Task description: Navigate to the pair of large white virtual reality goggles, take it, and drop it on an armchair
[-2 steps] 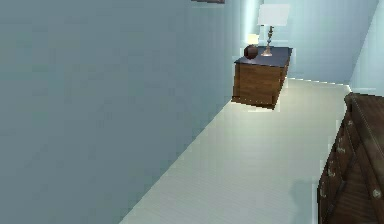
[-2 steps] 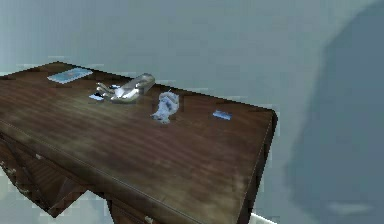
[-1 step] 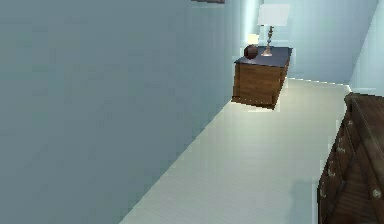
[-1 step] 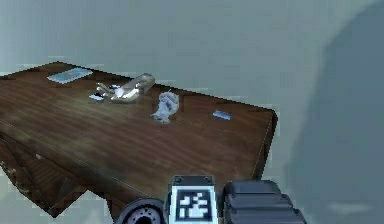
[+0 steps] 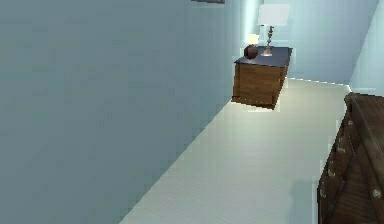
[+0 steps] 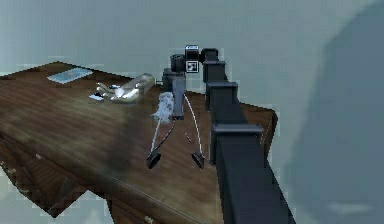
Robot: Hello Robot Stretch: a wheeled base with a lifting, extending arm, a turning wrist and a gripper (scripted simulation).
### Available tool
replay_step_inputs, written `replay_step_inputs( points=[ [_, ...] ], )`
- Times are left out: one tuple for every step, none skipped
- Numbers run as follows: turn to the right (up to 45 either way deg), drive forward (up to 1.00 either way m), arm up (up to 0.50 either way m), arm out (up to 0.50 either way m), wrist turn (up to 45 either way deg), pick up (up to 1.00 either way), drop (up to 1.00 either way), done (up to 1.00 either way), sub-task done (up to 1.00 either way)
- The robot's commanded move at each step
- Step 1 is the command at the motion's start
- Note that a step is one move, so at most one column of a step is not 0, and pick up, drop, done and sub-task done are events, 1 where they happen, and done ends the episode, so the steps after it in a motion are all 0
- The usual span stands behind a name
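Ahead of the robot, in the forward view, a pale blue wall (image 5: 90, 100) runs along the left and a light floor (image 5: 250, 150) stretches away to the far end of the room. A brown wooden nightstand (image 5: 262, 82) stands there against the wall. On its top are a lamp (image 5: 270, 25) with a white shade and, just left of it, a dark reddish ball (image 5: 251, 51). At the forward view's right edge shows the front of a dark wooden dresser (image 5: 355, 160) with drawers.

Off to the arm's side, the arm side view looks down on a dark wooden top (image 6: 70, 130). The arm (image 6: 235, 140) rises from the bottom edge as a dark bar, with two white squares (image 6: 190, 66) at its far end. Left of them the gripper (image 6: 176, 158) reaches over the wood, its thin fingers (image 6: 154, 159) pointing toward the near edge. I cannot tell whether it holds anything, since a small pale bit (image 6: 163, 105) lies right at its body.

A whitish rounded thing (image 6: 130, 90) rests on the top just left of the gripper. It is the likeliest match for the goggles, though its shape is too vague to be sure. Near it lie a small grey piece (image 6: 98, 97) and, farther left, a flat pale card (image 6: 68, 75).
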Motion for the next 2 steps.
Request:
replay_step_inputs(
  points=[
    [0.0,0.0,0.0,0.0,45.0,0.0,0.0,0.0,0.0],
    [0.0,0.0,0.0,0.0,45.0,0.0,0.0,0.0,0.0]
  ],
)
